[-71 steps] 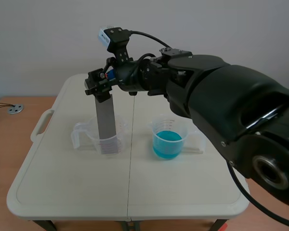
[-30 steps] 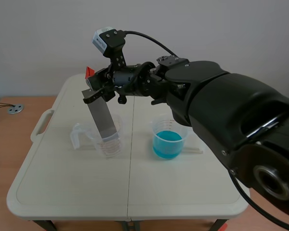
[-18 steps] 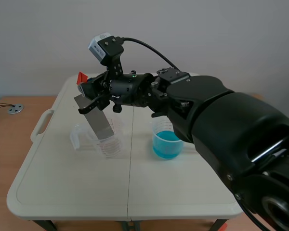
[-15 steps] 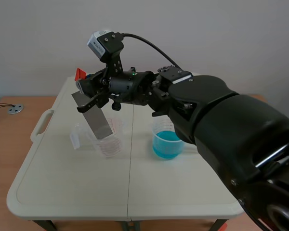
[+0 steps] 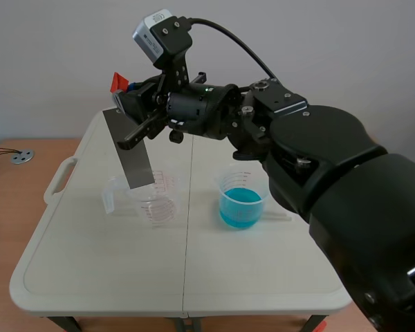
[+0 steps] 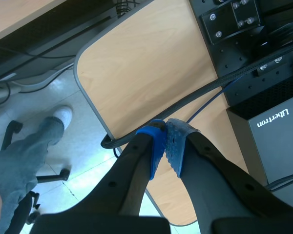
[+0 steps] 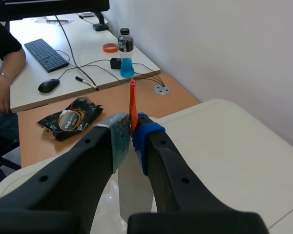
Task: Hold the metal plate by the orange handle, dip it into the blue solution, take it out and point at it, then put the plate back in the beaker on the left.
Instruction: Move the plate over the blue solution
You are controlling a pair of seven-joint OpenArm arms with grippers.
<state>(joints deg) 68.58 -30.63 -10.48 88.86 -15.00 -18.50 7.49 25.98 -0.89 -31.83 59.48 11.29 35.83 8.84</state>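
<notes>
Scene view: right arm (image 5: 318, 159) raised across counter (image 5: 90, 263), right claw (image 5: 128, 104) clamped on orange handle (image 5: 116, 81) of grey metal plate (image 5: 128, 149).
Plate hangs tilted over clear plastic beaker (image 5: 155, 200); left claw (image 6: 165, 146) clenched, empty.

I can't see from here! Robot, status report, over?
Right gripper shut on orange handle. Metal plate tilted above left beaker. Left gripper shut, empty. Nothing blocking blue solution.

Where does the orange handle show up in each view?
Scene view: orange handle atop the tilted metal plate, held in the right pincer over the left beaker.
Left wrist view: not in it.
Right wrist view: upright between that pincer's pads.
Shared landmark: white table, scene and right wrist.
</notes>
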